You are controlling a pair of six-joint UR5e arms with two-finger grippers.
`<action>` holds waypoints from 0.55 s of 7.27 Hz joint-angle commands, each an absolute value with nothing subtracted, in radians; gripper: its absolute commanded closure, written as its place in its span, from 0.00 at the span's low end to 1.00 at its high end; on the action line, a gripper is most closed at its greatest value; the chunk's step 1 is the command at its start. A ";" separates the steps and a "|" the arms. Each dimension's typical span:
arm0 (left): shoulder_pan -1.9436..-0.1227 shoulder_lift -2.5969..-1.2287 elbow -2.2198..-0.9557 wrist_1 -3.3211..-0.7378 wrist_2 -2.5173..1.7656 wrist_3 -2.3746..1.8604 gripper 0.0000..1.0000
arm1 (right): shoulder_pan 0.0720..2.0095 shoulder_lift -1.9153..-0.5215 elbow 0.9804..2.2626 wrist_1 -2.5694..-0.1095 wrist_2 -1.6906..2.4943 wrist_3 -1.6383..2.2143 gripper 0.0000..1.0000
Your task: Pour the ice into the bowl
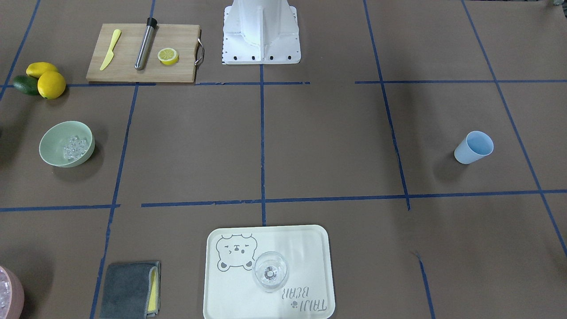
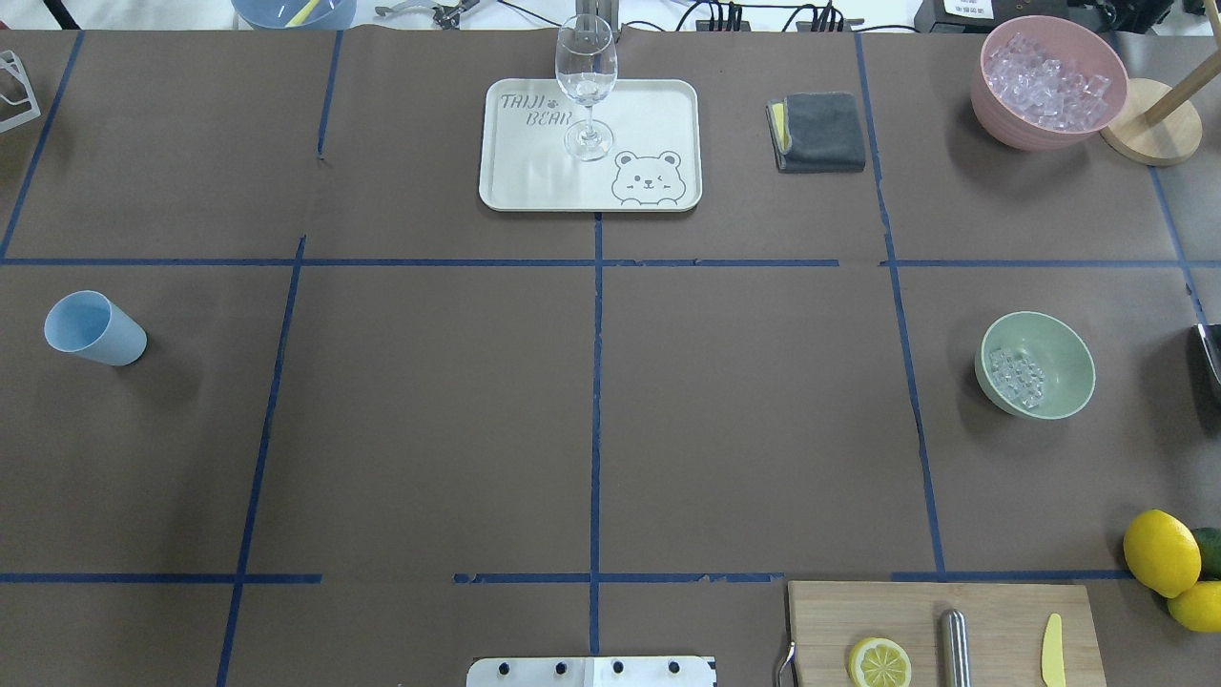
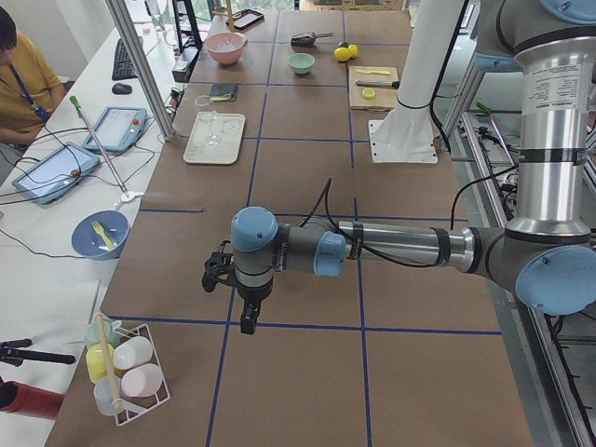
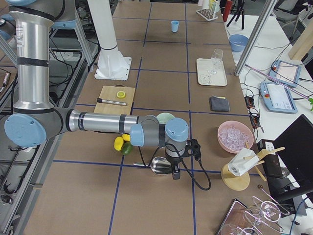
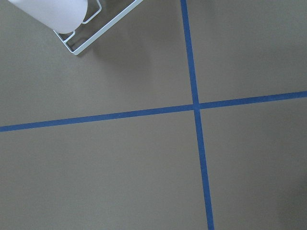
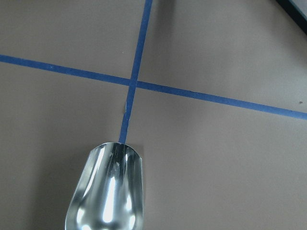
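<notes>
The pale mint-green bowl (image 1: 48, 135) stands on the brown table and holds a handful of clear ice cubes (image 1: 74, 147); the overhead view shows the bowl (image 2: 1073, 355) and the ice (image 2: 1016, 375) at the right. My right gripper (image 4: 175, 172) hangs well above the table's right end, beyond the bowl (image 4: 165, 117). A shiny metal scoop (image 6: 108, 191), empty, shows right under its wrist camera; the gripper does not hold it. My left gripper (image 3: 247, 321) hangs over bare table at the left end; I cannot tell whether it is open or shut.
A blue cup (image 2: 95, 328) stands at the left. A pink bowl of ice (image 2: 1047, 81), a grey cloth (image 2: 818, 132) and a tray (image 2: 534, 181) with a wine glass (image 2: 586, 81) sit along the far edge. A cutting board (image 2: 992, 611) and lemons (image 2: 1161, 551) lie near right.
</notes>
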State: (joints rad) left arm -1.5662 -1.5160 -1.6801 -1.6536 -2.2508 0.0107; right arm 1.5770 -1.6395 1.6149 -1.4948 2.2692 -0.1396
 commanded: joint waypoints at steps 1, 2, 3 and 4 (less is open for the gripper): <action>-1.565 -1.516 -1.677 -1.652 -2.247 0.011 0.00 | 1.577 -1.643 1.612 -1.491 2.270 -0.140 0.00; -1.565 -1.516 -1.668 -1.655 -2.249 0.012 0.00 | 1.577 -1.641 1.612 -1.491 2.272 -0.135 0.00; -1.565 -1.516 -1.664 -1.652 -2.249 0.012 0.00 | 1.577 -1.640 1.615 -1.491 2.272 -0.135 0.00; -1.565 -1.516 -1.664 -1.651 -2.249 0.011 0.00 | 1.577 -1.640 1.617 -1.482 2.275 -0.135 0.00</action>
